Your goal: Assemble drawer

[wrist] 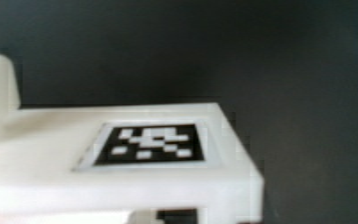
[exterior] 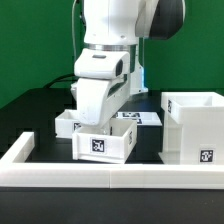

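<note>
A small white open-top drawer box [exterior: 100, 143] with a black-and-white tag on its front stands near the front of the table. My gripper [exterior: 96, 124] reaches down into it from above, and its fingertips are hidden by the box walls. A second small box [exterior: 64, 122] sits just behind, to the exterior view's left. The tall white casing [exterior: 195, 125] stands at the exterior view's right. In the wrist view a tagged white box face [wrist: 149, 143] fills the lower part, very close, and no fingers show.
The low white border wall [exterior: 110, 176] runs along the front and turns back at the exterior view's left. The marker board [exterior: 138, 117] lies flat behind the arm. A dark table surface [wrist: 247, 50] lies beyond the box.
</note>
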`<state>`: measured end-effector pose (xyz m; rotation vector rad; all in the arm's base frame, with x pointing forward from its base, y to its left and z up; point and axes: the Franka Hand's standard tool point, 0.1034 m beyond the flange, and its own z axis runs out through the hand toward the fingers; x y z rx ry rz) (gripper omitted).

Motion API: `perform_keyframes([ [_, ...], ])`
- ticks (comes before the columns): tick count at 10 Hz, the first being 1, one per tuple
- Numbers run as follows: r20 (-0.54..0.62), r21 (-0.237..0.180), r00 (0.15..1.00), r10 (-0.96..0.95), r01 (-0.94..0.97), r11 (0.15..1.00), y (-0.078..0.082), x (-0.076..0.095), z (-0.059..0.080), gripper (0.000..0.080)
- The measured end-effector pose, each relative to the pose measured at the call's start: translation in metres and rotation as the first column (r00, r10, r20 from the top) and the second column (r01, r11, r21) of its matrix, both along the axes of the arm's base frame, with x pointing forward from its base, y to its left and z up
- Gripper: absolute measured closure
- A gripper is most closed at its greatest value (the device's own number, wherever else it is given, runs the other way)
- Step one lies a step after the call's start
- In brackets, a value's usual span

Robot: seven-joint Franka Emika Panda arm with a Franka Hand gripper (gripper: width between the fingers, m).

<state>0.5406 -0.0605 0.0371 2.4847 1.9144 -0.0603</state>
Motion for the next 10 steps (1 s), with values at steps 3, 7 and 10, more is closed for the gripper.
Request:
perform_keyframes([
  [3,-0.007,-0.016,0.99,0.141,-0.141,0.99,0.002,0.0,-0.001,0.0758],
  [7,-0.006,-0.023,0.982,0.191,-0.191,0.981,0.017,0.002,-0.007,0.0758],
  [10,-0.023,-0.019,0.983,0.181,-0.181,0.983,0.015,0.0,-0.009,0.0758],
])
